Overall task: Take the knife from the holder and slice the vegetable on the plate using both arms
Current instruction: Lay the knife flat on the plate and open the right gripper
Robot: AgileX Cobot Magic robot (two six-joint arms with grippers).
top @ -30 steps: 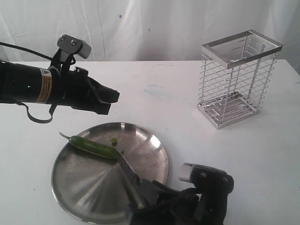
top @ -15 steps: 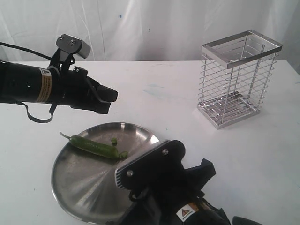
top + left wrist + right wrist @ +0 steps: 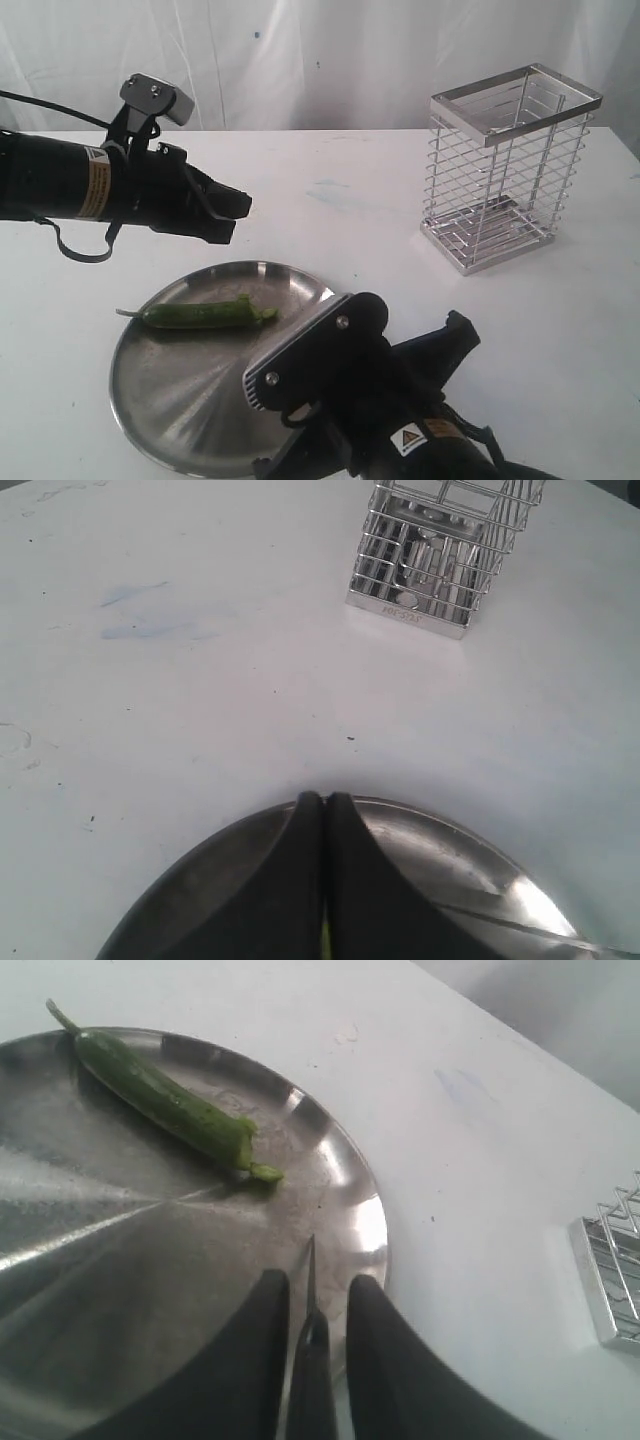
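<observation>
Since two containers stand on the white worktop [image 3: 340,190], I take them first.

Plate [image 3: 175,400]: round, shallow, dull steel, lying flat at the near left of the exterior view. It holds the chilli [image 3: 195,314], with a small green piece [image 3: 266,313] at the chilli's cut end. I cannot tell whether that piece is joined to it or only touching.

Holder [image 3: 510,165]: wire basket, upright, well apart from the plate toward the far right. The knife [image 3: 312,1355] is out of it.

Chilli: it lies flat on the steel, its long axis nearly level across the far half of the plate in the exterior view. The thin stem points left and reaches the left rim. The blunt cut end points right, toward the plate's middle.

Right end effector [image 3: 316,1282]: narrow, clamped on the knife, which sits between my two fingers [image 3: 268,1350]. The blade shows edge-on in the right wrist view, its long axis running straight out ahead of the fingers. The tip is over the plate inside the rim, aimed roughly toward the chilli's cut end but apart from it. I cannot tell whether the tip touches the steel. In the exterior view the knife is hidden behind my right arm [image 3: 400,420].

Left end effector [image 3: 238,215]: pressed together, holding nothing, hovering above the plate's far rim, clear of the chilli. The left wrist view shows the closed fingertips [image 3: 305,825] over that rim, with the holder ahead.
</observation>
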